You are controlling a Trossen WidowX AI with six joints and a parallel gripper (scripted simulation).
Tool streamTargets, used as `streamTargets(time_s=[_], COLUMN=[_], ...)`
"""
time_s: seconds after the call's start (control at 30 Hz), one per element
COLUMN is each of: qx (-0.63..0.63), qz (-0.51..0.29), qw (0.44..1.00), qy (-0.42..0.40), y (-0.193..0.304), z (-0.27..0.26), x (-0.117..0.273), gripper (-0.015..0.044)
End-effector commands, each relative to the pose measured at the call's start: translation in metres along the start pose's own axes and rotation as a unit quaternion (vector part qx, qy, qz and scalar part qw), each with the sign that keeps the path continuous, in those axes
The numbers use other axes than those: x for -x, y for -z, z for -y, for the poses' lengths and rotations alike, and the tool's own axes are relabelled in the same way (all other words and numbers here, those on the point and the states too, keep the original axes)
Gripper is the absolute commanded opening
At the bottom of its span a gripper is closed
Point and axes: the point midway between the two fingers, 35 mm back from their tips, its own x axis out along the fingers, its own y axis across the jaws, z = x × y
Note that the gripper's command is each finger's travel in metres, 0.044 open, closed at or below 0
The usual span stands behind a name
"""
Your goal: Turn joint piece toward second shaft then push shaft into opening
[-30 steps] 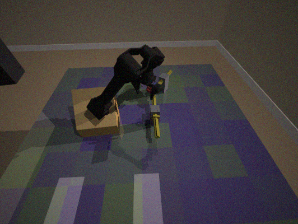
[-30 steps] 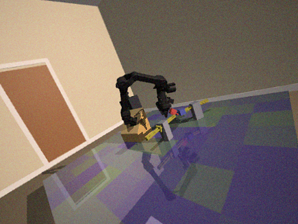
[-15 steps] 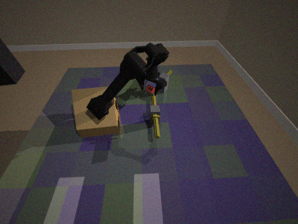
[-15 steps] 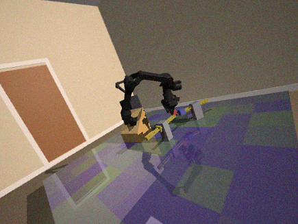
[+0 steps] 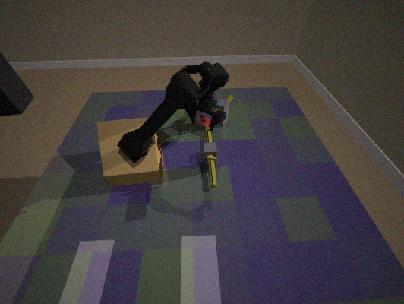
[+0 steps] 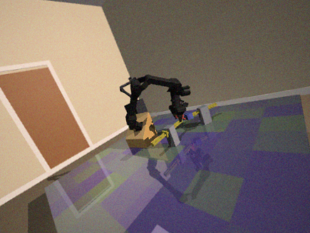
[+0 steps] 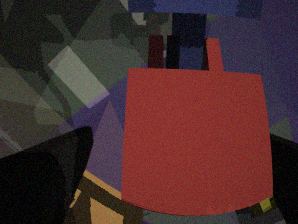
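The red joint piece (image 5: pixel 205 121) (image 7: pixel 197 145) hangs by narrow prongs from a blue hinge part (image 6: pixel 189 115) (image 7: pixel 195 6) on the end of the far yellow shaft (image 5: pixel 230 98) (image 6: pixel 210 107), held in the far grey block (image 6: pixel 205 115). The second yellow shaft (image 5: pixel 213 175) (image 6: pixel 158 139) passes through the near grey block (image 5: pixel 210 148) (image 6: pixel 173 136), its crossbar close to the block's outer side. A bit of yellow (image 7: pixel 266 204) shows below the red piece in the wrist view. My gripper (image 5: pixel 207 122) (image 6: pixel 180 117) (image 7: pixel 174 136) is open, its fingers on either side of the red piece. The piece's opening is hidden.
The arm's base stands on a wooden box (image 5: pixel 130 171) (image 6: pixel 141 141) left of the near block. Both blocks stand on a patchwork mat (image 5: pixel 262 228) (image 6: pixel 264 187). A dark object (image 5: pixel 13 91) hangs at the left edge of the top view.
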Motion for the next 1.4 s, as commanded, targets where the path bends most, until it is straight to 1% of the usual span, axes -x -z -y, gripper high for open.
streamTargets(time_s=[0.0,0.33,1.37], qx=[0.003,0.003,0.003], qz=[-0.003,-0.003,-0.003], qw=[1.0,1.0,1.0], qy=[0.002,0.002,0.002], y=[0.0013,0.0016,0.0016], z=[0.0004,0.0004,0.0004], x=[-0.0077,-0.0151,-0.0151], gripper=[0.044,0.044,0.0233])
